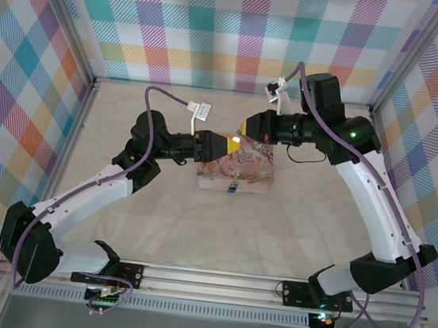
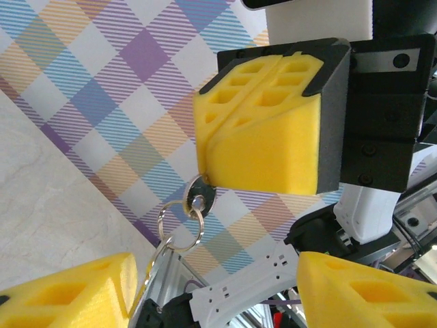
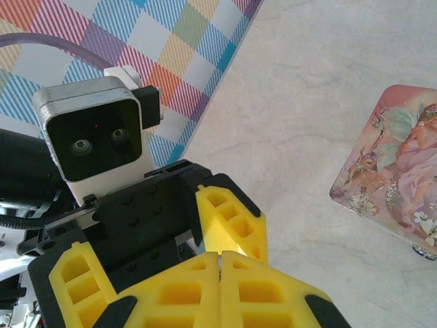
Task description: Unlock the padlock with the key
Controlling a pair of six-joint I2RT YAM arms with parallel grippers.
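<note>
From the top camera, both arms reach in over the pale bench [image 1: 156, 220] and meet nose to nose above the middle of the far edge of the pink picture tin [image 1: 238, 169], the left hand [image 1: 220, 142] and the right hand [image 1: 247, 127] almost touching at their yellow tips. The padlock [image 1: 233, 188] is a tiny bluish speck at the middle of the tin's near edge (too small from here to say whether its shackle is in or out). Over to the left wrist camera: the left hand [image 2: 217, 266] has its two yellow fingers [image 2: 68, 294] spread wide apart at the bottom corners, a second key hanging between them. Straight ahead is the right hand [image 2: 205, 160], its foam fingers pressed together and pinching the key [image 2: 202, 194] by its round silvery head, with the key ring [image 2: 179, 225] dangling below, clear of the left fingers. Only the head pokes out, and the blade is hidden in the foam. Now the right wrist camera: the right hand [image 3: 220, 263] shows its fingers closed to a thin seam, the left hand [image 3: 153, 239] faces it with fingers parted, its wrist camera [image 3: 92, 137] above, and the tin [image 3: 396, 178] sits on the bench off to the right.
</note>
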